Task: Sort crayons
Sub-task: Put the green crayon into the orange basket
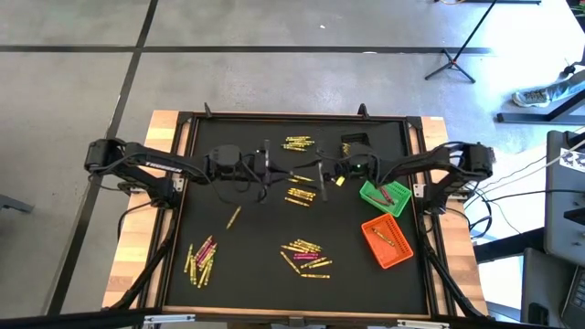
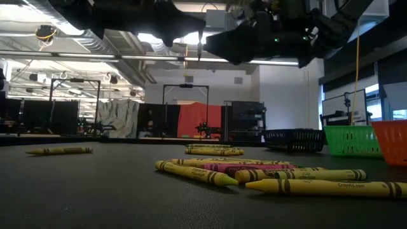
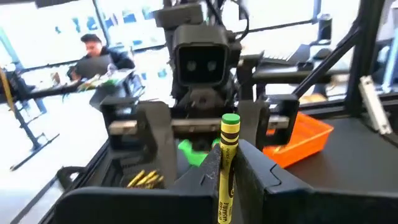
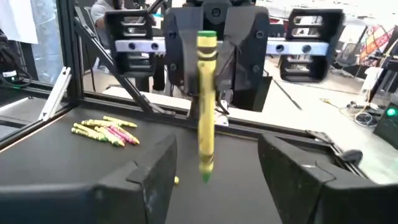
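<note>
My left gripper [image 1: 277,172] is over the middle of the black mat and is shut on a yellow crayon with green ends [image 3: 227,163]. The crayon stands upright, and it also shows in the right wrist view [image 4: 206,106]. My right gripper [image 1: 321,178] faces the left one from the table's right. It is open, with one finger [image 4: 155,177] on each side of the crayon's lower tip, and it touches nothing. Other crayons lie in loose heaps on the mat: far [image 1: 298,143], middle [image 1: 300,195], near [image 1: 306,256] and near left [image 1: 201,260]. My left gripper pinches the crayon's wrapped shaft [image 3: 225,186] between its two fingers [image 3: 258,171]. The fingers are level, come from the table's left and lie across the crayon. The crayon is upright and lifted clear of the mat, its flat green end [image 3: 231,120] above the fingers and its pointed tip [image 4: 205,177] below.
A green bin [image 1: 384,196] and an orange bin [image 1: 387,242] stand at the mat's right, and a black bin [image 1: 355,143] at the far right. A single crayon [image 1: 233,217] lies left of centre. People sit in the room beyond the table.
</note>
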You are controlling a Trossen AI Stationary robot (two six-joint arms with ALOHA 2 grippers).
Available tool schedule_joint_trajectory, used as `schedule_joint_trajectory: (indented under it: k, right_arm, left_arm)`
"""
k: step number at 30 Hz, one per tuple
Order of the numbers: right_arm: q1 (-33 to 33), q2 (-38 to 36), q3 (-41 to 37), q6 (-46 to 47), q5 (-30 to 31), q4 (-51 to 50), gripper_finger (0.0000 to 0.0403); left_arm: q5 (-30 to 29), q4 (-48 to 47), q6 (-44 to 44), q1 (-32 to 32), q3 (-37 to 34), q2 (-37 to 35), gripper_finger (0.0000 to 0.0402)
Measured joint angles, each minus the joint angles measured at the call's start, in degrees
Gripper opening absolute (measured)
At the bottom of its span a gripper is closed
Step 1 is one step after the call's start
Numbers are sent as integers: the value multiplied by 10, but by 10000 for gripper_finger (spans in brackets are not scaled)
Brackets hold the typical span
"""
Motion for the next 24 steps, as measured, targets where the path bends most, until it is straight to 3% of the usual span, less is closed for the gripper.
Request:
schedule_joint_trajectory:
  k: [8, 17, 24]
  right_arm:
    - [24, 39, 42, -10, 16, -8, 165]
    - [24, 39, 42, -28, 26, -14, 21]
    - [24, 27, 42, -31, 31, -49, 34]
  left_arm:
    - [5, 21, 2, 0, 0, 20, 15]
    - [3, 20, 3, 0, 0, 20, 15]
    - [1, 9, 0, 0, 0, 20, 42]
